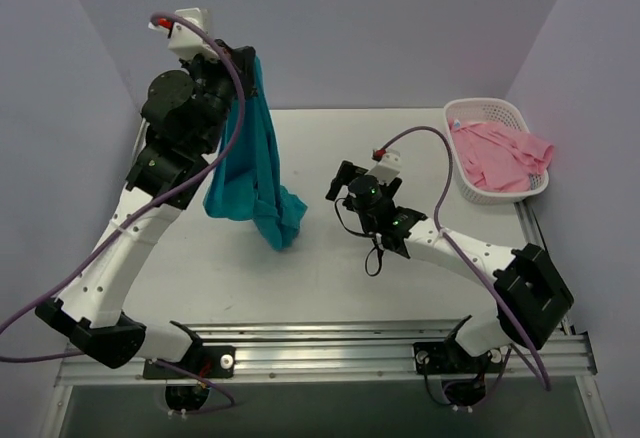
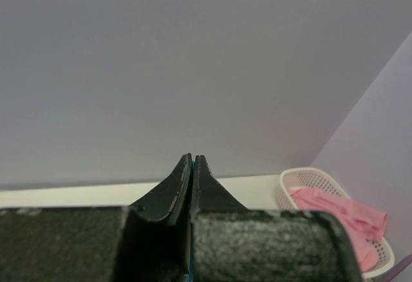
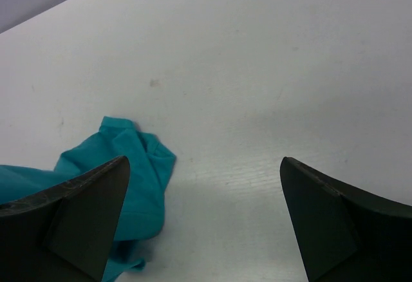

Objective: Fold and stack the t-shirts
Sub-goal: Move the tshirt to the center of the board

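Note:
My left gripper (image 1: 247, 60) is raised high at the back left and is shut on the top edge of the teal t-shirt (image 1: 250, 163). The shirt hangs down in a long bunch, and its lower end rests crumpled on the table. In the left wrist view the fingers (image 2: 207, 188) are pressed together with a thin teal sliver between them. My right gripper (image 1: 341, 184) is open and empty, low over the table just right of the shirt's lower end (image 3: 129, 166). The pink t-shirt (image 1: 500, 153) lies crumpled in the white basket and also shows in the left wrist view (image 2: 341, 214).
The white lattice basket (image 1: 470, 110) stands at the table's back right corner, with the pink shirt spilling over its right rim. Lilac walls close in the table at the back and on both sides. A metal rail runs along the near edge.

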